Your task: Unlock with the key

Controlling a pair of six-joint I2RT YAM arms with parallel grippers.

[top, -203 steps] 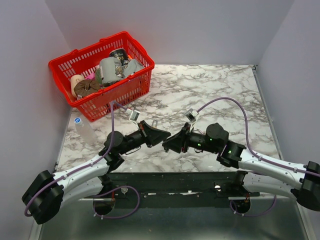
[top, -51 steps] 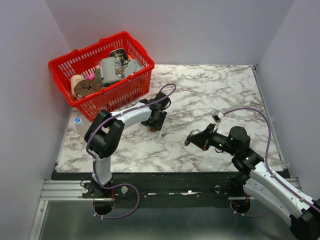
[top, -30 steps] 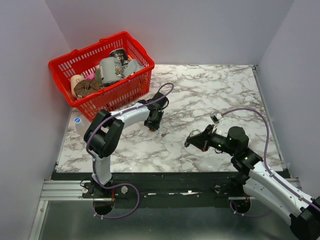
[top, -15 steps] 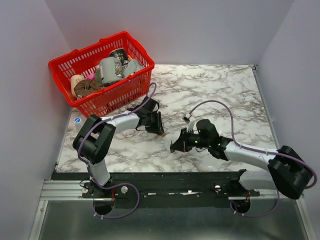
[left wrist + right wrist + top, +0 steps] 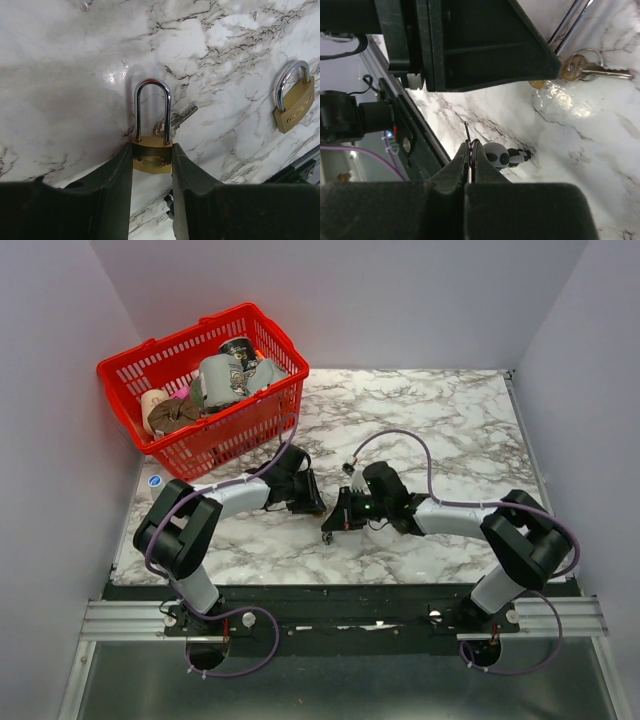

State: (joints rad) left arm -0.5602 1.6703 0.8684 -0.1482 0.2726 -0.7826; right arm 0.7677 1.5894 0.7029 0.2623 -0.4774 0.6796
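My left gripper [image 5: 151,165] is shut on the brass body of a padlock [image 5: 151,157] that lies on the marble with its silver shackle pointing away. In the top view the left gripper [image 5: 311,504] is at the table's middle. My right gripper [image 5: 471,146] is shut on the key; only its thin silver blade [image 5: 467,132] sticks out past the fingertips, and its head is hidden between them. In the top view the right gripper [image 5: 331,526] is just right of the left gripper, close to it.
A second brass padlock [image 5: 293,102] lies to the right. Silver keys on a ring [image 5: 590,70] lie under the held padlock's shackle [image 5: 176,120]. A small black-and-white toy [image 5: 506,156] hangs from the right fingertips. A red basket [image 5: 235,430] of items stands back left.
My right arm has swung left across the table with the key, up to the left gripper. My left gripper has come down and shut on the padlock.
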